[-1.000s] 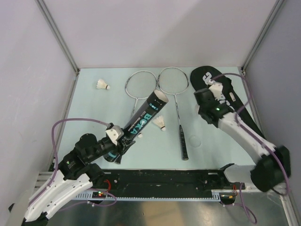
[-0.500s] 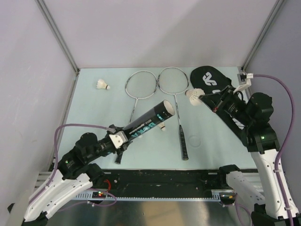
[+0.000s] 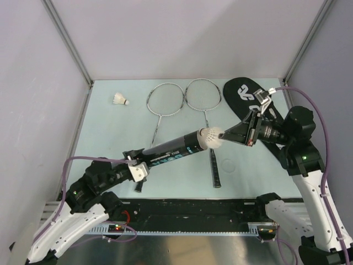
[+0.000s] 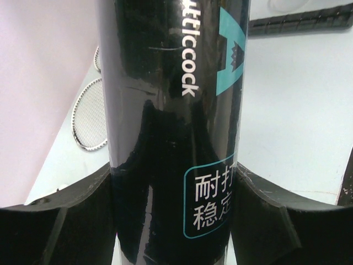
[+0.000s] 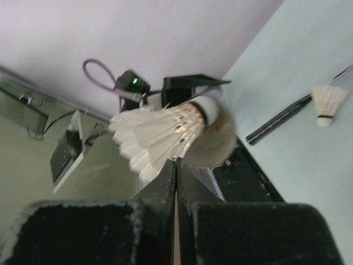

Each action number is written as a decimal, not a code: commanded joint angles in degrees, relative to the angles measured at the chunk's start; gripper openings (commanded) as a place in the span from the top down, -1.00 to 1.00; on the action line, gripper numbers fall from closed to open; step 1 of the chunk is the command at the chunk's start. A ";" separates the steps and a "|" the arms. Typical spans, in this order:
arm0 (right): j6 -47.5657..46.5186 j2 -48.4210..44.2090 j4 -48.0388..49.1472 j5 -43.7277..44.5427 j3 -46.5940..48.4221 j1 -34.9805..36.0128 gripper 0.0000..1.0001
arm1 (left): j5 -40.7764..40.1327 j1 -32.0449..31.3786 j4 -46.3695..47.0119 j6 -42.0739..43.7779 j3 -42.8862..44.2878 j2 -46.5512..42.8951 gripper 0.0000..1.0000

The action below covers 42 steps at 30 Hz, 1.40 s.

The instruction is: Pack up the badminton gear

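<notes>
The pale tabletop (image 3: 105, 138) carries the long black racket bag (image 3: 241, 93) at its far right, partly hidden by the right arm. Two silver-framed rackets (image 3: 164, 99) (image 3: 203, 95) lie side by side, heads toward the back wall. The left claw (image 4: 174, 187) is clenched around the black tube (image 3: 174, 149), which crosses both racket shafts in the overhead view, its mouth pointing right. The right claw (image 5: 176, 163) pinches the feather skirt of a shuttlecock (image 5: 160, 132), whose cork end sits at the tube's mouth. A second shuttlecock (image 3: 120, 99) rests at the far left, well apart. A third shuttlecock (image 5: 328, 102) lies just beside a racket shaft.
</notes>
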 commanded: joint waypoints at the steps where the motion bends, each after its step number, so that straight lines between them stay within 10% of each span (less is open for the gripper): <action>1: 0.17 1.23 -0.33 -1.87 0.16 5.76 1.00 | 3.57 0.25 3.50 4.79 3.64 2.65 0.28; 26: 8.55 -0.62 4.78 -1.29 -0.36 8.62 1.00 | 3.94 0.24 4.57 1.86 5.75 -2.71 0.31; 42: 0.74 2.31 -4.97 23.61 0.57 21.94 0.88 | 4.72 0.21 4.61 1.41 5.61 -1.66 0.30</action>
